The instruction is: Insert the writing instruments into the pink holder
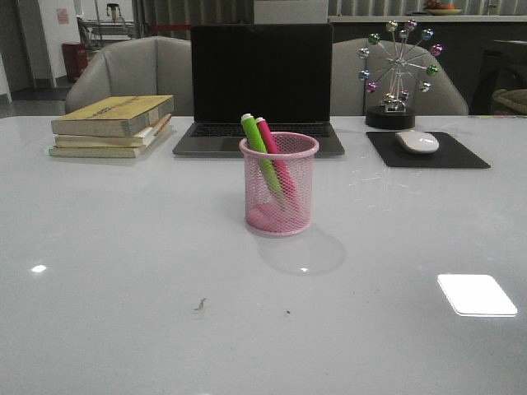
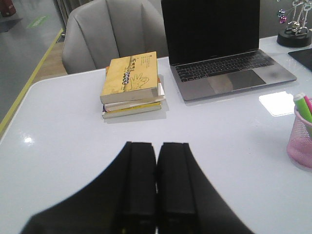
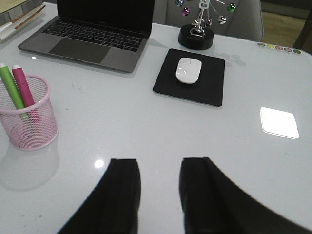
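The pink holder (image 1: 279, 185) stands upright at the table's middle, in front of the laptop. Inside it lean a green marker (image 1: 256, 144) and a pink marker (image 1: 271, 148), tops above the rim. The right wrist view shows the pink holder (image 3: 30, 124) with the green marker (image 3: 11, 87) and pink marker (image 3: 23, 86); the left wrist view catches the pink holder (image 2: 301, 144) at the frame's edge. My left gripper (image 2: 156, 146) is shut and empty, above bare table. My right gripper (image 3: 159, 163) is open and empty, apart from the holder. Neither arm appears in the front view.
An open laptop (image 1: 259, 82) stands behind the holder. A stack of books (image 1: 111, 125) lies at the back left. At the back right are a white mouse (image 1: 417, 141) on a black pad (image 1: 428, 152) and a ferris-wheel ornament (image 1: 395, 74). Chairs stand beyond the table.
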Robot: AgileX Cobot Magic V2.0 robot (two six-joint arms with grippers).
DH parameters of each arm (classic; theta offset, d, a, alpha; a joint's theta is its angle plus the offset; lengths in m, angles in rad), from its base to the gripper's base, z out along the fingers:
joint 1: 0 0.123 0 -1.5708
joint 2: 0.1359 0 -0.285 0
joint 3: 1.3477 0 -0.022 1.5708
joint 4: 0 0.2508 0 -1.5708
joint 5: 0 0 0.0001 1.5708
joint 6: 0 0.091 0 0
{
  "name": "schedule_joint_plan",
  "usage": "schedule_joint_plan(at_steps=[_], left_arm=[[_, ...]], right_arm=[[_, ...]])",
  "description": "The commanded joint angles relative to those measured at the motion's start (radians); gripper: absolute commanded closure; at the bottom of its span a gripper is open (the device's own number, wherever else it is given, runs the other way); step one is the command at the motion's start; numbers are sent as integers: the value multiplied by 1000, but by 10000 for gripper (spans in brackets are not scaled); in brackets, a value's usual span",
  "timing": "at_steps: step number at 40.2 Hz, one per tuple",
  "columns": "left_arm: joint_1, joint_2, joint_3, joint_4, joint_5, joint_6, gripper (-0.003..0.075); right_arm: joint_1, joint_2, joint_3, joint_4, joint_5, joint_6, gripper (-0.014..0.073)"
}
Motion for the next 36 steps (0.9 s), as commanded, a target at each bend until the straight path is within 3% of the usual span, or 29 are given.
schedule_joint_plan(at_steps=[1,9,36], left_arm=[[2,-8,-28,1,-94,1,620],[2,-8,-28,-11,-137,1,620],[2,2,-28,-24,-83,1,620]], right_arm=[[-6,-2,-28,11,-66,2,254],[-6,-2,-28,11,-66,2,254],[-6,-2,-28,11,-66,2,254]])
